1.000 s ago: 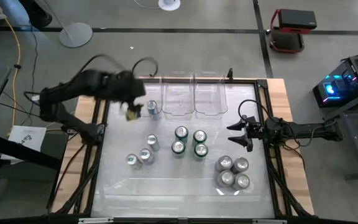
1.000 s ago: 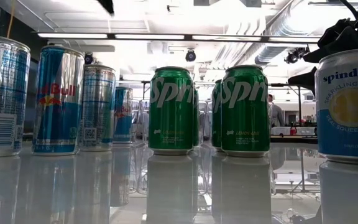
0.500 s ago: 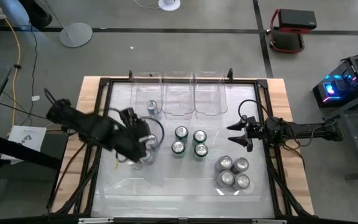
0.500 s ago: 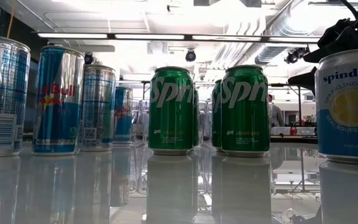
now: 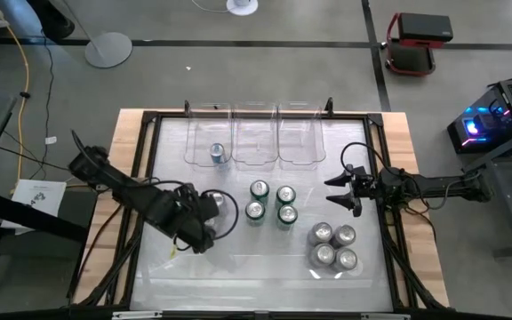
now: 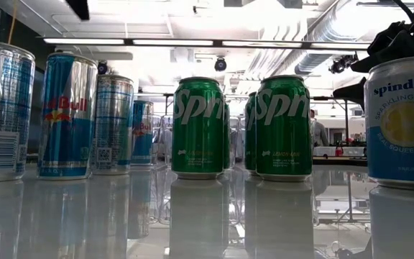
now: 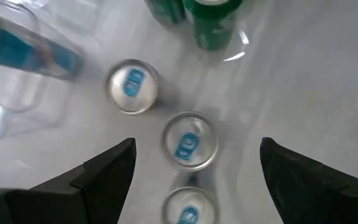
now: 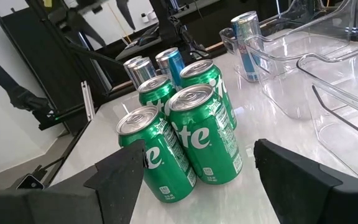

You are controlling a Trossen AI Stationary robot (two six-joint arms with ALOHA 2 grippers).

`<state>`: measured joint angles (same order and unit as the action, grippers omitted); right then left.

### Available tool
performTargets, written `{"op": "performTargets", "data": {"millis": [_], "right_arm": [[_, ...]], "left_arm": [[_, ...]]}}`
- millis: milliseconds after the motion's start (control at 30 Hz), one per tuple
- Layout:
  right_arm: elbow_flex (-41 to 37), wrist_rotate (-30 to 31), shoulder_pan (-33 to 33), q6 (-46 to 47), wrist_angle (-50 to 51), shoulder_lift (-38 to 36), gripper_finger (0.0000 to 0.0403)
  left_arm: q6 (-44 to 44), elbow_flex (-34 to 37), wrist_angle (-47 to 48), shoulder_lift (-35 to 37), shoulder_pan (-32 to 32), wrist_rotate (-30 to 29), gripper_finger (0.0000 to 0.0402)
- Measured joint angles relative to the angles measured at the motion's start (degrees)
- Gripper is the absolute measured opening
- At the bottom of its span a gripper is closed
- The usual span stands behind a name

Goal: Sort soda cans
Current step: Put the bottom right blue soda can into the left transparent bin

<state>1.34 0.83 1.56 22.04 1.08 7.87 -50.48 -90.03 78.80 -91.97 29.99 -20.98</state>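
Note:
Three blue soda cans (image 7: 189, 141) stand upright on the white table, left of centre. My left gripper (image 7: 196, 149) hovers open above them, pointing down, with a finger on each side of the middle can and touching nothing. In the high view the left gripper (image 5: 196, 228) covers most of that group. A fourth blue can (image 5: 217, 153) stands in the far left clear bin. Several green cans (image 5: 271, 203) stand at the centre, and several silver cans (image 5: 333, 246) stand near right. My right gripper (image 5: 336, 191) waits open at the right edge, facing the green cans (image 8: 191, 137).
Three clear plastic bins (image 5: 256, 138) sit side by side along the far edge. The middle and right bins hold nothing. A black frame (image 5: 145, 178) borders the table. Bare white surface (image 5: 256, 271) lies along the near edge.
My left arm has swung from the far left bin toward the near edge. It now points down over the three blue cans on the table. The blue can in the bin has stayed put.

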Motion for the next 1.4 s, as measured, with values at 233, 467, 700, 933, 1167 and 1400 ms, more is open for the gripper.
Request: {"op": "performTargets", "data": {"millis": [233,467,700,933,1167,1400], "right_arm": [[0.02,-0.01,-0.01,0.00,0.02,0.01,0.0291],[0.01,0.00,0.00,0.00,0.02,-0.01,0.0291],[0.00,0.01,-0.01,0.00,0.00,-0.01,0.0291],[0.02,0.01,-0.01,0.00,0.00,0.01,0.0291],[0.00,0.00,-0.01,0.00,0.02,0.01,0.0291],[0.02,0.01,-0.01,0.00,0.02,0.01,0.0291]], "left_arm": [[-1.71,11.30,-6.40,3.74,-1.86,2.84,0.0321],[0.87,17.18,-13.69,4.58,-3.12,5.47,0.0321],[2.86,21.01,-17.31,4.58,-4.76,8.35,0.0321],[5.22,21.96,-19.37,4.59,-6.30,10.16,0.0307],[5.31,22.24,-20.34,4.59,-6.73,10.04,0.0243],[5.16,23.27,-22.07,4.92,-6.72,10.00,0.0226]]}}
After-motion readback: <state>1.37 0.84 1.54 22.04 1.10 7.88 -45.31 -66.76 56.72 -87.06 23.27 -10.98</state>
